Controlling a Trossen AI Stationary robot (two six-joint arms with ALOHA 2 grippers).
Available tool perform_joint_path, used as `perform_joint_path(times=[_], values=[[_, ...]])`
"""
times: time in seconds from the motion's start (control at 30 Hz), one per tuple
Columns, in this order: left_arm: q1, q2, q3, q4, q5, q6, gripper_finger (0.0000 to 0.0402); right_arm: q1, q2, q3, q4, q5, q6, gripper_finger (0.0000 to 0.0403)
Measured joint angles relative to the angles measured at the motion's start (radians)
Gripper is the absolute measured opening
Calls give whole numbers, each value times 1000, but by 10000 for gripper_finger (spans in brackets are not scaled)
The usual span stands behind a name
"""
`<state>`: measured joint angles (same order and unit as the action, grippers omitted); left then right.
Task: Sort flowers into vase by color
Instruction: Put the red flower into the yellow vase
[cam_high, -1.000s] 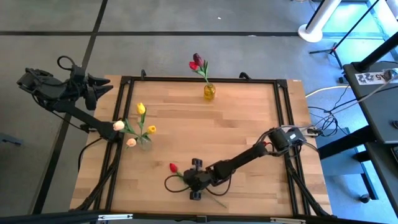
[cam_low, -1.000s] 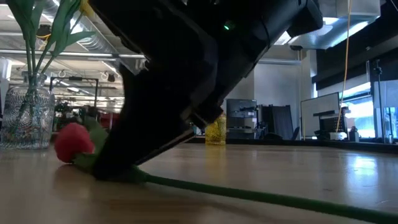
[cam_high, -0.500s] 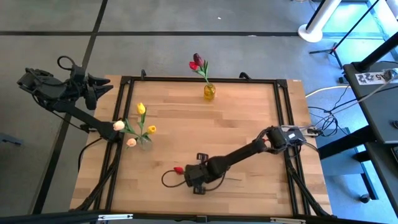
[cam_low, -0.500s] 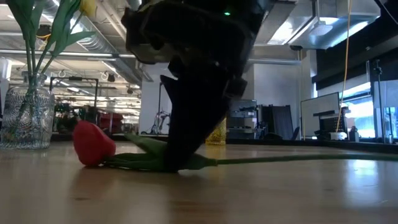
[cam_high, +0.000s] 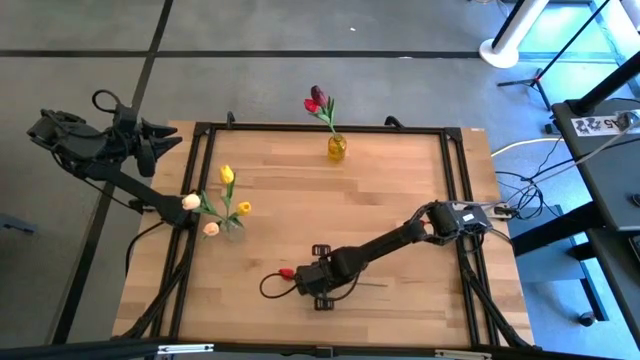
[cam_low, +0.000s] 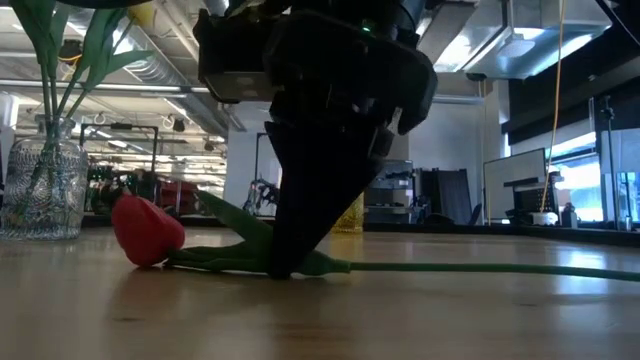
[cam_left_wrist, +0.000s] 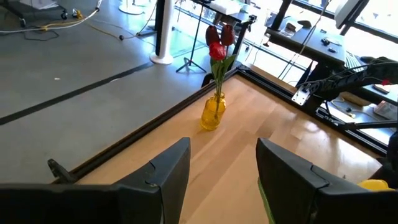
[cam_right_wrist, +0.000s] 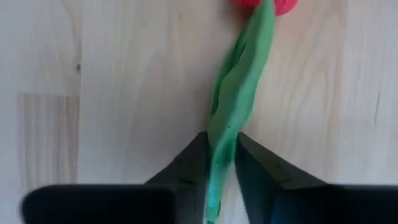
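High view, left to right. The left arm waits folded beyond the table's left rear corner, and its left gripper (cam_left_wrist: 217, 180) stands with jaws partly open, holding nothing; its wrist camera looks across the wooden table (cam_high: 400, 200) toward the far edge. Near the left edge stands a clear glass vase (cam_high: 233, 230) holding 4 tulips, 2 with yellow heads (cam_high: 227, 174) and 2 with cream-peach heads (cam_high: 190, 202); in the low view this vase (cam_low: 40, 180) appears at the far left. At the middle of the rear edge stands a small yellow vase (cam_high: 337, 148) holding 3 tulips, 1 red (cam_left_wrist: 217, 51) and 2 dark maroon (cam_high: 318, 94).

Toward the front of the table, 1 red tulip (cam_high: 286, 272) lies flat on the wood, head pointing left and stem running right. The right arm reaches from the right side diagonally down to it. The right gripper (cam_high: 322, 283) stands upright over the tulip, fingertips at table level, jaws closed narrowly on the green stem and leaf (cam_right_wrist: 239, 106) just behind the head. In the low view the red head (cam_low: 147, 230) rests on the table, and the stem (cam_low: 480, 268) trails rightward along the surface.
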<state>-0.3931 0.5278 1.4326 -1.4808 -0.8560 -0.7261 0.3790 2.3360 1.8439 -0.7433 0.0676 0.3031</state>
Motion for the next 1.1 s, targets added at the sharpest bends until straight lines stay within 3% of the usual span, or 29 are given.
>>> perform_joint_path(times=[0.13, 0.33, 0.57, 0.67, 0.77, 0.83, 0.93, 1.1], values=[[0, 0, 0, 0, -26, 3, 179, -1, -6, 0, 3, 25, -23, 13], [0, 0, 0, 8, -98, 40, 179, -51, -42, 73, -20, 96, -69, 8], [0, 0, 0, 101, -128, 157, 179, -184, -248, 100, -59, 125, -154, 5], [0, 0, 0, 139, -67, 223, 179, -243, -335, 91, -76, 133, -157, 5], [0, 0, -2, 198, 113, 319, 179, -294, -426, 37, -48, 134, -171, 3], [0, 0, -6, 250, 203, 351, 179, -328, -481, -17, 15, 132, -186, 3], [0, 0, -6, 273, 259, 379, 179, -388, -567, -127, 219, 99, -212, 2], [0, 0, -6, 263, 205, 373, 179, -511, -680, -346, 707, -29, -241, 2]])
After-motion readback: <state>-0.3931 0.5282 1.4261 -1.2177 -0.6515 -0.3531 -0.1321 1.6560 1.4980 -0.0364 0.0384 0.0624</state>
